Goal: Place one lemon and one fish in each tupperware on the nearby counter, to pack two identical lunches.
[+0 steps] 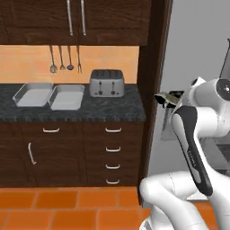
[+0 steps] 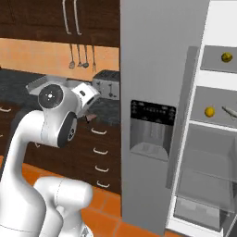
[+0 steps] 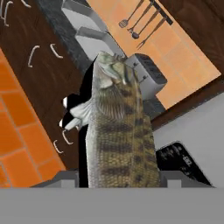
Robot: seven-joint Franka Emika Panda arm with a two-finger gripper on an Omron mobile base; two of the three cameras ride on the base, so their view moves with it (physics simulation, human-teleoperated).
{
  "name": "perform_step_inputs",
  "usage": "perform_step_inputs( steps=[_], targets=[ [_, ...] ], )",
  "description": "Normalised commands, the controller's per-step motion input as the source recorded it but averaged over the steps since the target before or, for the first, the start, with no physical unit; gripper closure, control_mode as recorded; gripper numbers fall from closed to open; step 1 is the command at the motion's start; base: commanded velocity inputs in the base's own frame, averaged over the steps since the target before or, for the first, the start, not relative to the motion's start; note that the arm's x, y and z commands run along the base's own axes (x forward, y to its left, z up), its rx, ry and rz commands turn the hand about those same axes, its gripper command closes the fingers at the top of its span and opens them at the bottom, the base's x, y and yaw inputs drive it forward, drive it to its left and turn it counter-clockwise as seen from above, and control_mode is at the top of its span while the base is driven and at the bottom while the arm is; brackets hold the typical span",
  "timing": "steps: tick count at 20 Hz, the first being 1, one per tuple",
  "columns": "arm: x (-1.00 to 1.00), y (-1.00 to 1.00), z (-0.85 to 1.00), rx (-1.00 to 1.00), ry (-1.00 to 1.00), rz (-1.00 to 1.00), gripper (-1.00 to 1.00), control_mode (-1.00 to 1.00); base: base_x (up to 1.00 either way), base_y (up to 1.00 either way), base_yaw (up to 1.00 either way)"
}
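Nearest, in the hand view: a fish (image 3: 116, 131) ran lengthwise up from the bottom edge, head away from the camera, olive scales and a pale fin clear. The claw (image 3: 118, 179) was closed on the fish's tail end; its tips were mostly hidden behind the body, with just the grey stubs showing on either side. In the left base view the claw (image 1: 167, 99) sat beside the dark cabinet edge, the fish there only a small dark shape, hard to read.

Farther off, the table (image 1: 112, 110), black-grey stone, carried two trays: the left tray (image 1: 32, 93) and the right tray (image 1: 66, 96), side by side and touching or nearly so, both bare inside. A toaster (image 1: 107, 82) stood just right of them. Utensils (image 1: 65, 60) hung on the orange wall behind.

In the right base view the fridge (image 2: 152, 115) stood with its door open. One lemon (image 2: 226, 57) lay on an upper shelf, a second lemon (image 2: 209, 111) on the shelf below, near a second fish (image 2: 231, 111) cut off by the frame's edge.
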Motion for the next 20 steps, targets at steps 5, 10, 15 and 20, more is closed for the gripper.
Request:
perform_step_inputs(
  steps=[5, 10, 15, 20],
  targets=[
    [0.0, 0.0, 0.0, 0.0, 0.0, 0.0, 1.0, 1.0, 0.86, 1.0, 0.07],
    [0.0, 0.0, 0.0, 0.0, 0.0, 0.0, 1.0, 1.0, 1.0, 1.0, -0.11],
    [0.0, 0.0, 0.0, 0.0, 0.0, 0.0, 1.0, 1.0, 0.87, 1.0, -0.4],
    [0.0, 0.0, 0.0, 0.0, 0.0, 0.0, 1.0, 1.0, 0.45, 0.85, -0.45]
  ],
)
